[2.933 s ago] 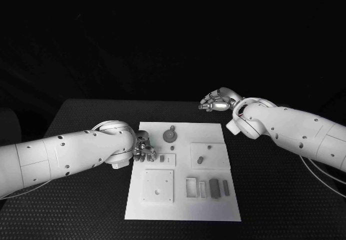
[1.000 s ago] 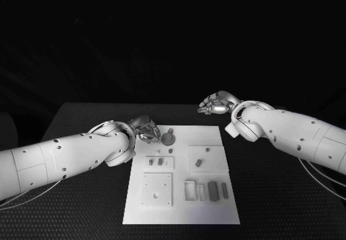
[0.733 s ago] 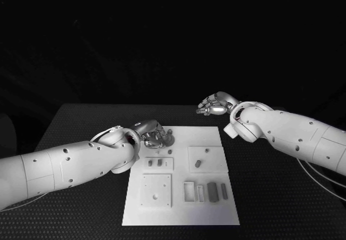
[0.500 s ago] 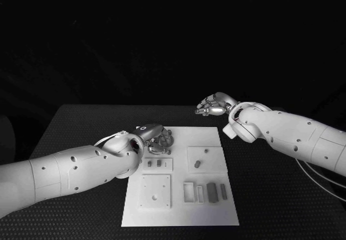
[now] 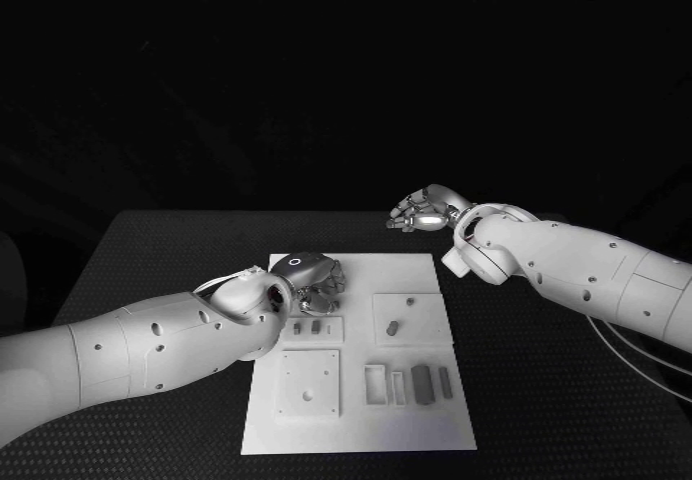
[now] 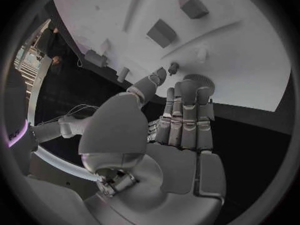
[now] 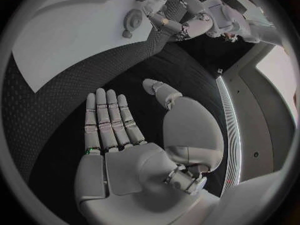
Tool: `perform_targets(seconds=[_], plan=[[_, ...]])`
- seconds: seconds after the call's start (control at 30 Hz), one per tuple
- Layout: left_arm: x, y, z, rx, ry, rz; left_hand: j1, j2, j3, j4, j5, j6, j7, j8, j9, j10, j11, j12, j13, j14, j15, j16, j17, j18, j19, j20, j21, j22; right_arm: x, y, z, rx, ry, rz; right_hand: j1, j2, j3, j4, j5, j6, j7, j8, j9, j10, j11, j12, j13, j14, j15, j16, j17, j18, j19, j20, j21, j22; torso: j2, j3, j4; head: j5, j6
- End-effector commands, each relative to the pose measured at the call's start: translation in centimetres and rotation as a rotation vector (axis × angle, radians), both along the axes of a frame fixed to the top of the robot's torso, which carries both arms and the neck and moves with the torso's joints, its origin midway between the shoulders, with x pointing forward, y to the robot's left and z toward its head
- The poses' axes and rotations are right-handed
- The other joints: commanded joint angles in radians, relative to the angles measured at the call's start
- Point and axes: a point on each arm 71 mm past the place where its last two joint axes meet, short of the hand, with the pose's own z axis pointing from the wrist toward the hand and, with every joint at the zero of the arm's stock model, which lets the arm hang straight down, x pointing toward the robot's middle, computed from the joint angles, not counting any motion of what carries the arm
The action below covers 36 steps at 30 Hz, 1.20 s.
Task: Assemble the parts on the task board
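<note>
While the white rectangular task board (image 5: 418, 400) lies in the middle of the black textured surface (image 5: 562, 400), I log my left hand (image 5: 320, 283) over its far left corner, fingers reaching down beside the small round grey toothed gear (image 6: 199, 81); whether they grip it I cannot tell. On the board I also count small grey block parts (image 5: 423, 382) standing near the front edge. My right hand (image 5: 423, 212) hovers beyond the board's far right corner, fingers extended and apart, holding nothing.
</note>
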Motion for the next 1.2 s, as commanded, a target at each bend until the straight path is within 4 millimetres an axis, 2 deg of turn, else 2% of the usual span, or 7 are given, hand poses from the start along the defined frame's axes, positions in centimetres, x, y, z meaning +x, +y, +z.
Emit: perform_targets(seconds=[0.03,0.3,0.5,0.73,0.9,1.2], plan=[[-0.2,-0.4,-0.6,0.046,0.010,-0.026,-0.002,0.000,-0.003,0.000,-0.002,-0.006,-0.002,-0.005,-0.004,-0.008,0.003,-0.010,-0.004,0.003,0.003,0.006,0.002,0.003,0.006,-0.044,0.005,0.023,-0.1,0.3,0.0,0.002,0.005,0.018,-0.003,0.004,0.001,-0.004,-0.006,-0.007,0.032,0.004,-0.001,0.005,0.002,-0.007,0.000,-0.008,0.001,0.004,-0.002,-0.007,-0.003,0.002,-0.006,0.002,0.000,-0.0004,-0.0012,0.000,0.000],[0.0,0.0,-1.2,0.053,0.000,-0.008,0.005,0.017,0.003,0.002,0.011,0.016,0.004,0.004,-0.011,0.002,0.004,-0.021,-0.010,0.009,0.003,0.028,0.010,0.007,0.005,-0.042,0.014,0.023,-0.1,0.1,-0.1,0.001,0.006,0.017,-0.004,0.004,0.001,-0.004,-0.006,-0.007,0.032,0.004,-0.001,0.006,0.002,-0.007,0.000,-0.008,0.001,0.004,-0.002,-0.007,-0.003,0.002,-0.007,0.002,0.001,-0.0008,0.0000,-0.004,0.000],[-0.2,-0.5,-1.5,0.075,-0.005,-0.025,0.008,0.026,0.005,0.002,0.014,0.024,0.007,0.006,-0.019,0.012,0.002,-0.028,-0.015,0.022,0.000,0.061,0.023,0.007,0.003,-0.043,0.019,0.022,-0.1,0.2,0.0,0.002,0.006,0.019,-0.004,0.005,0.001,-0.004,-0.006,-0.006,0.032,0.004,-0.002,0.006,0.002,-0.007,0.000,-0.008,0.001,0.004,-0.003,-0.007,-0.002,0.002,-0.007,0.002,0.000,-0.0002,0.0015,-0.006,-0.002],[-0.1,-0.6,-1.8,0.086,0.002,-0.025,0.011,0.042,0.009,0.001,0.020,0.042,0.011,0.013,-0.025,0.032,-0.003,-0.030,-0.017,0.027,-0.005,0.094,0.035,0.005,0.001,-0.047,0.024,0.022,-0.2,0.3,0.0,0.002,0.008,0.023,-0.004,0.005,0.001,-0.004,-0.006,-0.006,0.032,0.005,-0.002,0.006,0.002,-0.007,0.000,-0.008,0.001,0.004,-0.003,-0.007,-0.002,0.002,-0.007,0.002,-0.001,0.0001,-0.0003,-0.005,-0.002],[-0.1,-0.6,-1.9,0.097,0.012,-0.024,0.007,0.060,0.011,0.007,0.022,0.049,0.011,0.016,-0.029,0.043,-0.005,-0.031,-0.017,0.027,-0.007,0.104,0.036,0.004,0.001,-0.048,0.027,0.021,-0.2,0.3,-0.1,0.001,0.010,0.024,-0.005,0.005,0.001,-0.004,-0.006,-0.006,0.032,0.005,-0.002,0.006,0.002,-0.007,0.000,-0.008,0.001,0.005,-0.004,-0.007,-0.002,0.002,-0.008,0.002,-0.001,0.0008,0.0004,-0.009,-0.005],[-0.3,-1.0,-2.2,0.112,0.032,-0.038,0.005,0.080,0.012,0.008,0.020,0.069,0.012,0.023,-0.034,0.069,-0.014,-0.028,-0.017,0.048,-0.015,0.128,0.041,0.004,0.008,-0.055,0.033,0.021,-0.2,0.3,0.0,0.002,0.009,0.025,-0.005,0.005,0.001,-0.004,-0.006,-0.006,0.032,0.005,-0.002,0.006,0.002,-0.008,0.000,-0.008,0.001,0.005,-0.004,-0.007,-0.002,0.002,-0.008,0.003,0.000,0.0000,-0.0003,-0.010,-0.006]])
